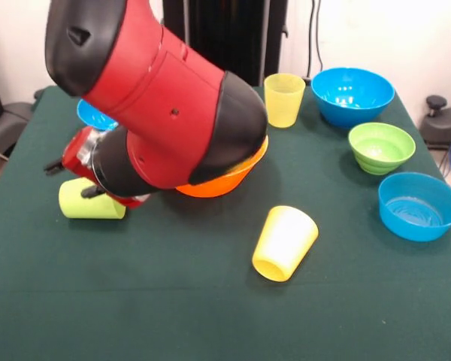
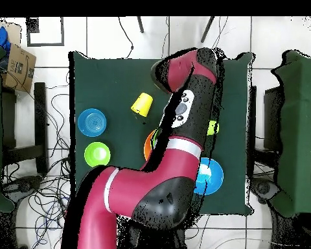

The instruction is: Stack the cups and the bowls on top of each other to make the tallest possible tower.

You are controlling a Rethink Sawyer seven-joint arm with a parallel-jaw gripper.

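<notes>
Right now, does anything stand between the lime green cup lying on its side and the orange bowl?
Only the robot's own arm, whose bulk hangs between the lime green cup and the orange bowl. No other cup or bowl shows there.

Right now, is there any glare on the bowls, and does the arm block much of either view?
Front view: ceiling light glints inside the far blue bowl and the near blue bowl; the arm hides most of the orange bowl. Overhead view: bright glare inside the blue bowl beside the arm; the arm covers the table's middle.
</notes>
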